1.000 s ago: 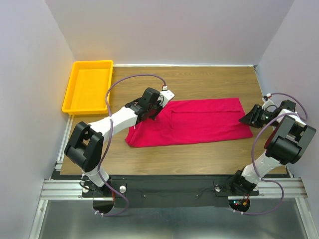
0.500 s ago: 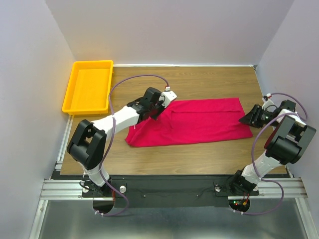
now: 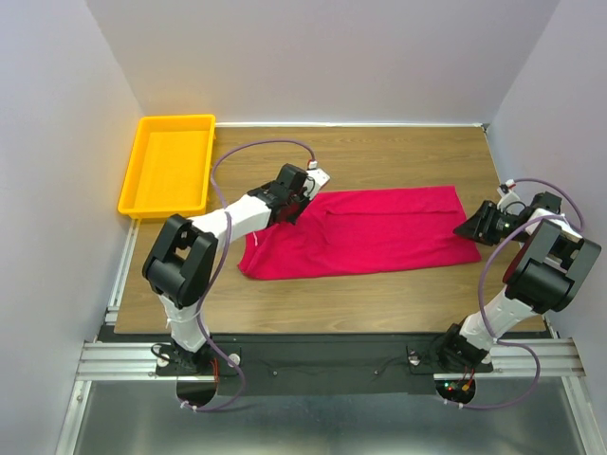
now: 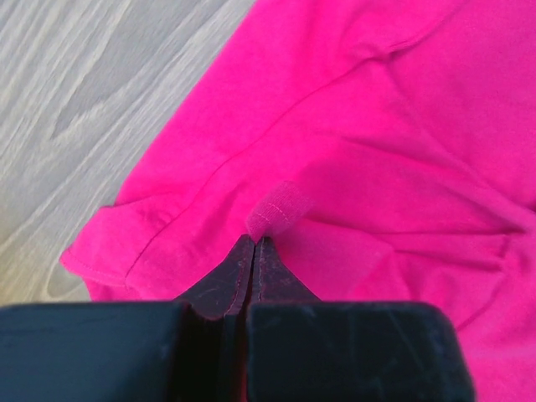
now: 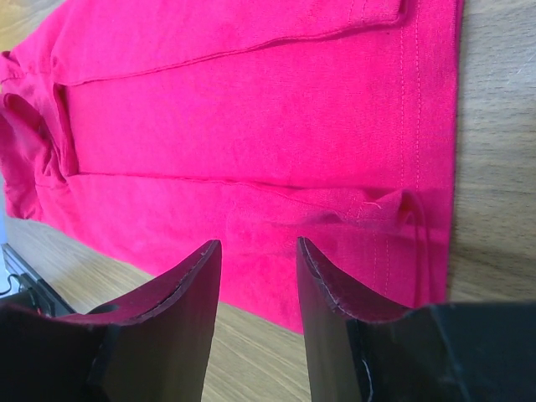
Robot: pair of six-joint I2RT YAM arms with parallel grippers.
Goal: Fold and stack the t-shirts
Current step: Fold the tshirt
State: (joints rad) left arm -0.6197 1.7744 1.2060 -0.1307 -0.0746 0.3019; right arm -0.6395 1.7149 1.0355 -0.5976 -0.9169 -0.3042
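Shirt [image 3: 365, 232] lies spread on the table [image 3: 379, 152] between my two grippers. I have the left gripper [image 4: 254, 241] pinched tight on a small fold at its tips. The right gripper [image 5: 258, 243] stands parted and empty, with the hem just below its tips.

- T-shirt [image 3: 379, 232], centre of frame: plain crimson red, reading hot pink in the left wrist view.
- Tray [image 3: 131, 171], upper left: solid yellow.
- Surface [image 3: 379, 152]: mid-brown, streaky wood grain.
- Arms [image 3: 237, 220]: white shells, black joints.
- Cables [image 3: 256, 145]: dull purple.
- Fingers [image 4: 222, 289]: black, faintly scuffed.
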